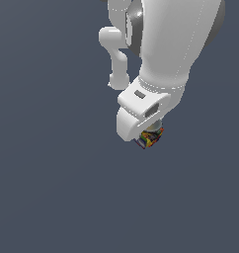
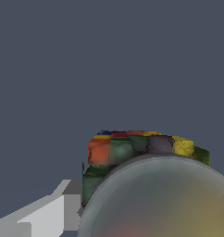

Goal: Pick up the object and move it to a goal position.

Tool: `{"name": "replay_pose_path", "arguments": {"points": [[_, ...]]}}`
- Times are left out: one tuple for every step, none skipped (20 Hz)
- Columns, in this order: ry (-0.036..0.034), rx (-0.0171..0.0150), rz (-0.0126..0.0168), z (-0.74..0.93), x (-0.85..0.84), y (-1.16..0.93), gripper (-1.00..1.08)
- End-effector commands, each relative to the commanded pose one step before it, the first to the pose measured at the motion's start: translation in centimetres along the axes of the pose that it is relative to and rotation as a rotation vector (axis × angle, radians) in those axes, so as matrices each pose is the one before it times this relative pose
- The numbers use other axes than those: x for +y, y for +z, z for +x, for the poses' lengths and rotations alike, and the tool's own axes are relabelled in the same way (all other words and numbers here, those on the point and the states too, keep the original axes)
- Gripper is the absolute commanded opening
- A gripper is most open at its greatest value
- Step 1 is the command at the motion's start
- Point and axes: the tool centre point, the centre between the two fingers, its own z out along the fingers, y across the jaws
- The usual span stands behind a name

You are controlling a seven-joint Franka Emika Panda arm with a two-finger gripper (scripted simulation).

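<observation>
Wrist view shows the block [image 2: 141, 148] close under the camera, its grey rounded top filling the near frame. It sits right beneath the hand [image 1: 147, 132], partly hidden by it. Whether the hand grips it cannot be told. Likely the grasp step; next, confirm hold, then carry to the goal.

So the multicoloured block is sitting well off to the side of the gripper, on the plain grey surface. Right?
Not quite. The block is directly beneath the gripper, not off to the side: the exterior view shows it peeking out under the white hand, and the wrist view shows it close up. The surface is plain grey.
</observation>
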Motion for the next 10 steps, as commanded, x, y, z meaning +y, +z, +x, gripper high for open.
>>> {"name": "replay_pose_path", "arguments": {"points": [[0.00033,0.00212,-0.00127,0.036,0.101,-1.926,-1.00],[0.00000,0.00000,0.00000,0.028,0.032,-0.534,-1.00],[0.00000,0.00000,0.00000,0.026,0.030,-0.478,-1.00],[0.00000,0.00000,0.00000,0.025,0.027,-0.423,-1.00],[0.00061,0.00006,-0.00032,-0.003,0.049,-0.384,-1.00],[0.00000,0.00000,0.00000,0.021,0.023,-0.315,-1.00],[0.00000,0.00000,0.00000,0.020,0.021,-0.263,-1.00],[0.00000,0.00000,0.00000,0.019,0.019,-0.211,-1.00],[0.00000,0.00000,0.00000,0.018,0.017,-0.160,-1.00],[0.00000,0.00000,0.00000,0.018,0.016,-0.110,-1.00]]}}
